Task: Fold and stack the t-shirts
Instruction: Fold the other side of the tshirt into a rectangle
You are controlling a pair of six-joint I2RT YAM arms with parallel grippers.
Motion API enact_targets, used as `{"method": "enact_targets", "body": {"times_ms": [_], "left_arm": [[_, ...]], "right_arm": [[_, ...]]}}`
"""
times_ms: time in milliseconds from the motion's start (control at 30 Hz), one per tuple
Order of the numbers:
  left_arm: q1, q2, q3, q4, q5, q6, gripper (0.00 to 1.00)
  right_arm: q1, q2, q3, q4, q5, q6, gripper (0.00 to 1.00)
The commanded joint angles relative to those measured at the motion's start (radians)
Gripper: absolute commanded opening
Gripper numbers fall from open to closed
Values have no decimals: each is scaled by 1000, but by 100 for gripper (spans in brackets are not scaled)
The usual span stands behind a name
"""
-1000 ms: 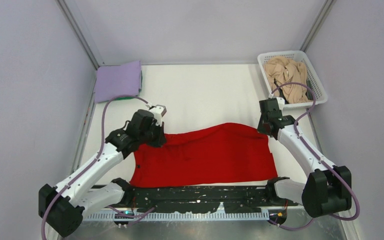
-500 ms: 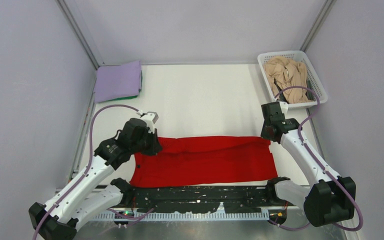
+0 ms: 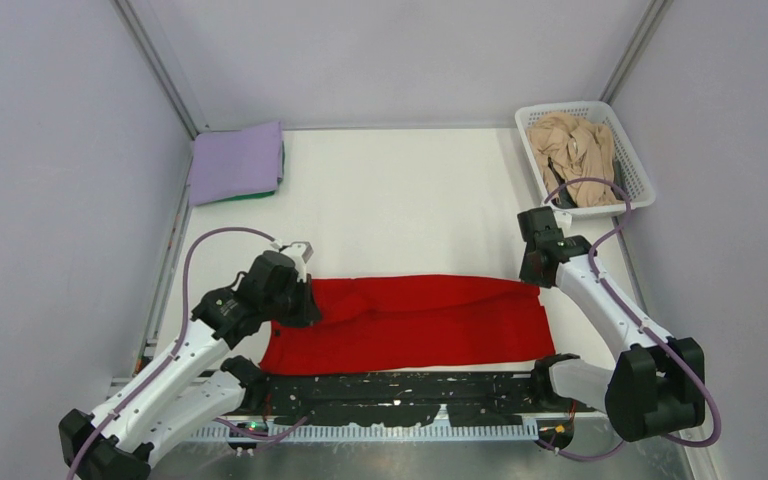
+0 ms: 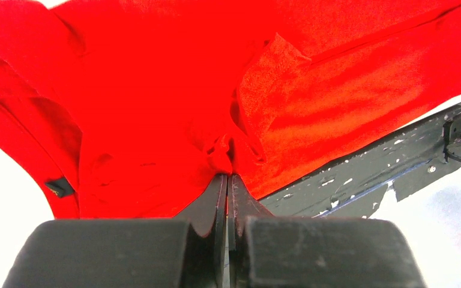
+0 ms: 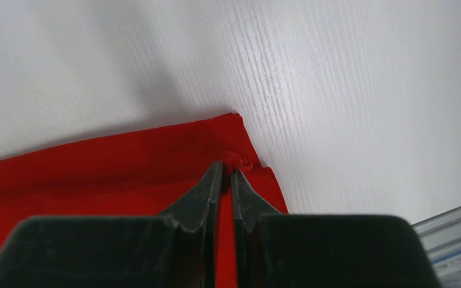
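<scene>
Lying along the near edge of the white surface (image 3: 400, 200), the red t-shirt (image 3: 410, 322) forms a long, narrow band folded lengthwise. Its near hem runs just beside the black strip (image 3: 400, 385) that spans the front of the surface.

1. Left gripper (image 3: 303, 303) (image 4: 227, 175): positioned at the left end of the band, about midway between its far and near edges. The wrist view shows the two fingers pressed together, pinching a small pucker of red cloth at their tips. Wrinkled fabric fans away from the pinch point. A small dark label (image 4: 60, 186) shows on the cloth to the left of the fingers.

2. Right gripper (image 3: 532, 277) (image 5: 227, 165): positioned at the far right corner of the band. The fingers stand nearly together with only a hairline gap, and a small nub of red cloth sits between their tips (the corner itself is held up off the surface just beyond them).

3. Other garments: the lavender t-shirt (image 3: 235, 162) lies folded in the far left corner, well apart from the red one. It rests on top of the green t-shirt (image 3: 252, 197), of which only a thin edge shows along the near and right sides. The beige t-shirt (image 3: 572, 150) lies crumpled inside the white lattice basket (image 3: 570, 106) at the far right corner.
</scene>
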State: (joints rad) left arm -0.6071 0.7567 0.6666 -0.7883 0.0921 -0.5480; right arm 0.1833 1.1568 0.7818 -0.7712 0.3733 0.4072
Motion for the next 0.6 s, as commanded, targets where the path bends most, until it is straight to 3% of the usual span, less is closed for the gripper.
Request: {"method": "enact_targets", "body": {"times_ms": [0, 133, 367, 567], "left_arm": [[-4, -23, -33, -22, 38, -44, 0], [-4, -33, -46, 12, 42, -50, 0], [-5, -23, -19, 32, -13, -43, 0], [-4, -33, -30, 37, -34, -49, 0]], "right_arm": [[2, -15, -12, -20, 51, 46, 14], [2, -45, 12, 33, 44, 15, 11], [3, 79, 163, 171, 21, -37, 8], [2, 124, 190, 225, 21, -64, 9]]}}
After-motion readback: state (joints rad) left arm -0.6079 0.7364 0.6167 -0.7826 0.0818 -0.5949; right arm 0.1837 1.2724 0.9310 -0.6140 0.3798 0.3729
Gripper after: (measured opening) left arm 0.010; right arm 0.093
